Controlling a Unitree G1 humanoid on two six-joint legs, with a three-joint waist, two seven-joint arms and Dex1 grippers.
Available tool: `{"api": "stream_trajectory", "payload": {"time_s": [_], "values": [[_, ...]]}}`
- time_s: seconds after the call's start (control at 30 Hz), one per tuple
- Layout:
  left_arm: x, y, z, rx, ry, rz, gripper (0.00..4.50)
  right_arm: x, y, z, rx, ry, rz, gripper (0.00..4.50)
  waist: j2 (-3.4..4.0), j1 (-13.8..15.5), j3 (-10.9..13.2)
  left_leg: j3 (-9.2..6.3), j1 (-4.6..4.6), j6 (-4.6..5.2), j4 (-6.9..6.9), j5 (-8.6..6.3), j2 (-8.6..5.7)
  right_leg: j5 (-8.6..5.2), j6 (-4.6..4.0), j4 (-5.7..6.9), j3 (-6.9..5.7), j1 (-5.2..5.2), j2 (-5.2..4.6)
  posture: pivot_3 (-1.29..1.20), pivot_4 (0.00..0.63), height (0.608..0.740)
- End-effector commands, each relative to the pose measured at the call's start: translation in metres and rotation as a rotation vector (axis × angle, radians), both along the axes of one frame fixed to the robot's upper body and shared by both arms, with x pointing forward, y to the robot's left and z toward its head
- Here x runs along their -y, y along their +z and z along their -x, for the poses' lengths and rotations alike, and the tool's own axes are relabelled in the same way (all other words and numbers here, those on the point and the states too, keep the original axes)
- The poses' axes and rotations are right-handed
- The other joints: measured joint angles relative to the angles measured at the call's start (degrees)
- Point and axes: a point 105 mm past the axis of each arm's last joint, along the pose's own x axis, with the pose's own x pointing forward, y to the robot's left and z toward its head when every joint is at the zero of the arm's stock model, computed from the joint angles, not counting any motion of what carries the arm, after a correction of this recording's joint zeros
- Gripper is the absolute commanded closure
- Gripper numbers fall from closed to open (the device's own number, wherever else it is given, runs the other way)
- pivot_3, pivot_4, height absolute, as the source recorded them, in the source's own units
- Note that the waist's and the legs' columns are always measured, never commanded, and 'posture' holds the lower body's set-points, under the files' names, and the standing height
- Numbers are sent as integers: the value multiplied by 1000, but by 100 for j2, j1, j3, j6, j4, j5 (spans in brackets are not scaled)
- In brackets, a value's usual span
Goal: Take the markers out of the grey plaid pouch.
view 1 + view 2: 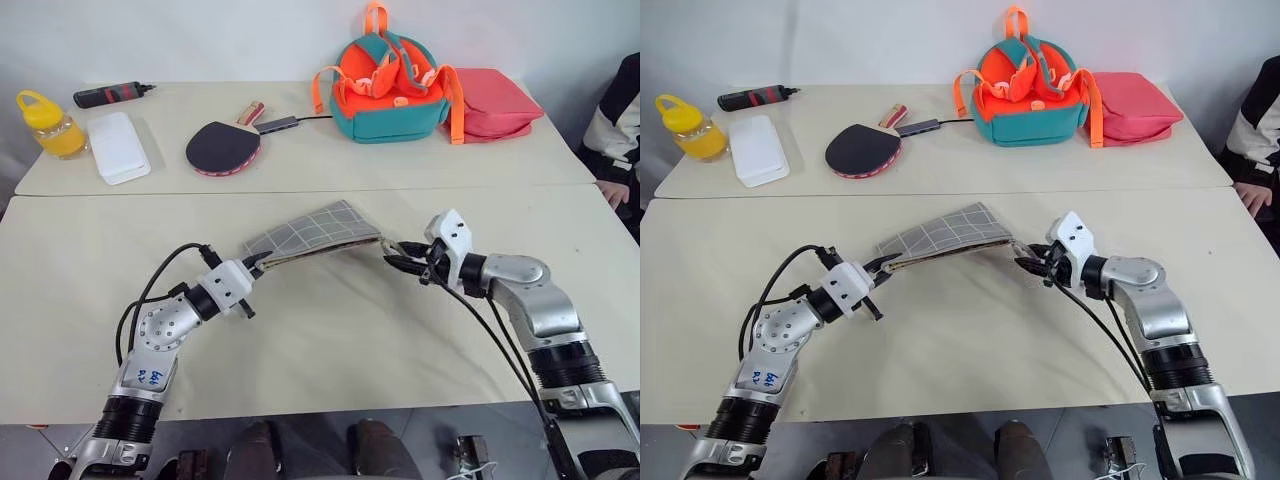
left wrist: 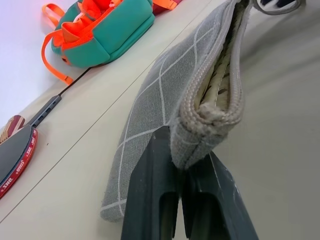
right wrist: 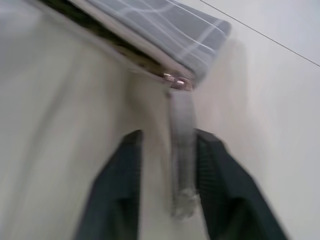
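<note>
Over cream table (image 1: 330, 330), grey plaid pouch (image 1: 312, 232) clamped in left end effector (image 1: 262, 262); right end effector (image 1: 402, 257) parted around zipper loop (image 3: 182, 150).

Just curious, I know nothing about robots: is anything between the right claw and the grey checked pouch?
Only the pouch's zipper pull loop. In the right wrist view it hangs from the grey plaid pouch between the right gripper's open jaws.
</note>
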Motion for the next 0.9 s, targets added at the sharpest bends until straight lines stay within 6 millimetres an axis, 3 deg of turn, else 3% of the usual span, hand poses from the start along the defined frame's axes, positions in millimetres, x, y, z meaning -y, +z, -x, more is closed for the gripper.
{"api": "stream_trajectory", "payload": {"time_s": [0.03, 0.13, 0.2, 0.27, 0.33, 0.37, 0.47, 0.6, 0.9], "values": [[3, 7, 1, 26, -18, 19, 4500, 11, 43, -2, 110, -5, -19, 2604, 0, -5, 0, 0, 0, 0, 1, 0, 1, 0, 0, 0, 4, -2, 1, 0, 150, 740], [4, 6, -2, 28, -19, 13, 4500, 10, 69, -5, 182, -6, -45, 2604, 0, -13, 0, 0, 1, 0, 3, 0, 2, 0, 0, 2, 11, -5, 2, 0, 150, 740], [5, 7, -3, 31, -22, 13, 4500, -2, 87, -3, 225, 30, -118, 3013, 0, -13, 0, 0, 0, 0, 2, 0, 4, 0, 0, 7, 21, -12, 7, 0, 150, 740], [7, 8, -5, 34, -25, 15, 4500, -15, 91, -2, 270, 56, -142, 3525, 0, -18, 0, 1, 0, 0, 1, 0, 9, 0, 0, 10, 26, -18, 13, 0, 150, 740], [8, 9, -5, 37, -29, 15, 4500, -32, 87, 2, 295, 81, -185, 4332, 0, -16, 0, 3, -1, -4, 0, -2, 13, 0, 0, 16, 30, -26, 17, 0, 150, 740], [9, 9, -6, 39, -29, 17, 4500, -44, 76, 7, 319, 115, -144, 4482, 0, -13, 0, 3, -1, -6, -1, -4, 14, 0, 0, 18, 32, -28, 19, 0, 150, 740], [12, 9, -6, 41, -30, 20, 4500, -64, 50, 19, 344, 190, -44, 4482, 0, -2, 0, 6, -8, -8, -3, -5, 13, 0, 0, 23, 33, -42, 17, 0, 150, 740], [16, 10, -4, 44, -38, 26, 4500, -77, 40, 23, 385, 220, 12, 4482, -1, -9, 0, 13, -18, -5, 13, -6, 9, 1, 1, 43, 39, -56, 10, 0, 150, 740], [20, 11, -1, 47, -49, 29, 4500, -75, 23, 12, 456, 199, 169, 4482, -1, -27, 0, 18, -13, -6, 41, -6, 23, 1, 1, 67, 46, -52, 25, 0, 150, 740]]}}
